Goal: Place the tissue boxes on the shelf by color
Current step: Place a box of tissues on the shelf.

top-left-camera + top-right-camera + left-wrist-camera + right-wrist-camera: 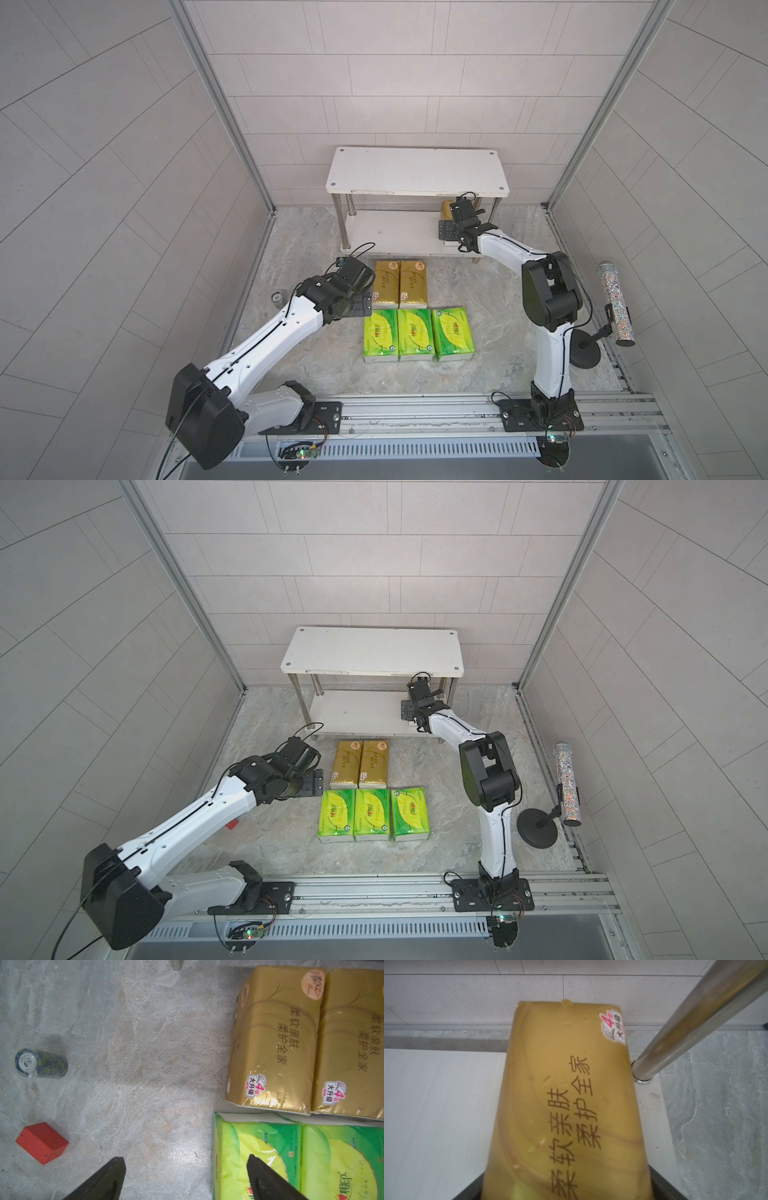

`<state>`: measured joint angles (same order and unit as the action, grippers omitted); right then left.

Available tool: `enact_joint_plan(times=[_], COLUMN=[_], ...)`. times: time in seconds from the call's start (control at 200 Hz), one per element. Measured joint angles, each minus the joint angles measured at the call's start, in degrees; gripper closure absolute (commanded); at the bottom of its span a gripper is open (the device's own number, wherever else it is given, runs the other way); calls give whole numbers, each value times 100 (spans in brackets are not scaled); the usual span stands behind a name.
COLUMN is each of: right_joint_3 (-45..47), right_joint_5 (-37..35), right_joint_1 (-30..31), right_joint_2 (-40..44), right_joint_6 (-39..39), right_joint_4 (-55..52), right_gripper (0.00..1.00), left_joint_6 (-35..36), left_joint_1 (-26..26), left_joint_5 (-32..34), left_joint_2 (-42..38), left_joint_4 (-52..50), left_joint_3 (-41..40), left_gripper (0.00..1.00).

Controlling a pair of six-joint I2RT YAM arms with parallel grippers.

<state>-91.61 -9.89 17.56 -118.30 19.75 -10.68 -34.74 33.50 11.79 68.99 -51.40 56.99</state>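
Observation:
The shelf (415,170) stands at the back, its top board bare. One gold-brown tissue box (566,1095) lies on the lower board (436,1115) at the right end, beside a metal leg (685,1022). My right gripper (568,1184) reaches under the top board and is open, a finger on each side of that box. Two more gold boxes (386,284) (412,284) and three green-and-yellow boxes (380,338) (415,336) (452,334) lie in two rows on the table. My left gripper (186,1159) hangs open over the left edge of the leftmost green box (249,1147), holding nothing.
A glittery cylinder (617,305) on a black stand (584,353) sits at the right wall, close to the right arm's elbow. A red block (41,1142) and a small dark roll (41,1063) lie on the table left of the boxes. Walls close in on three sides.

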Motion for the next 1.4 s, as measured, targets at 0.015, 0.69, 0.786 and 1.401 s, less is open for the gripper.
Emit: enact_joint_plan(times=[0.015,0.69,0.786,1.401], right_joint_3=[0,393,479,1364], right_joint_5=[2,83,81,503], right_joint_1=[0,55,72,168], right_joint_2=[0,678,793,1749], right_joint_6=[11,240,243,367], right_joint_4=[2,149,153,116], right_gripper=[1,0,0,0], left_joint_6=[-2,9,17,22], left_joint_1=[0,0,0,0], left_joint_5=[0,-39,-59,-122], left_joint_2=[0,0,0,-59], left_joint_4=[0,0,0,-4], left_joint_3=[0,0,0,0], left_gripper=[0,0,0,0])
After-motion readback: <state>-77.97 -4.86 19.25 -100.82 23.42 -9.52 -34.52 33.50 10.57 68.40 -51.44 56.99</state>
